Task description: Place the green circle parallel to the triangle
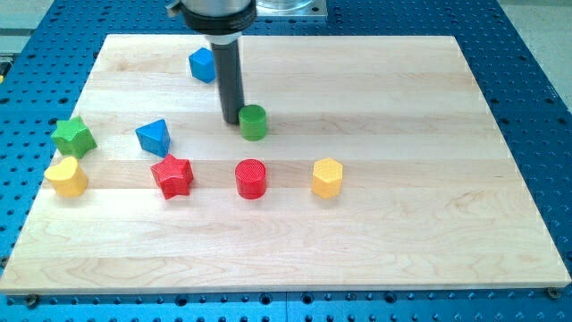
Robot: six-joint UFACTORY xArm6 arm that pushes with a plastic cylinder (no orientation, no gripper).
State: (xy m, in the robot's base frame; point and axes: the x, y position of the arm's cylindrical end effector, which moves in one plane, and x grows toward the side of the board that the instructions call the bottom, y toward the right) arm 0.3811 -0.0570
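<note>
The green circle [254,122] is a small cylinder near the board's upper middle. My tip [231,121] stands right against its left side, touching or nearly so. The blue triangle [154,137] lies to the view's left of the tip, slightly lower, with a wide gap between it and the green circle.
A blue cube [204,64] sits at the view's top, behind the rod. A green star [72,136] and a yellow heart [66,176] are at the left edge. A red star [172,175], a red cylinder [251,178] and a yellow hexagon [327,177] form a lower row on the wooden board [402,241].
</note>
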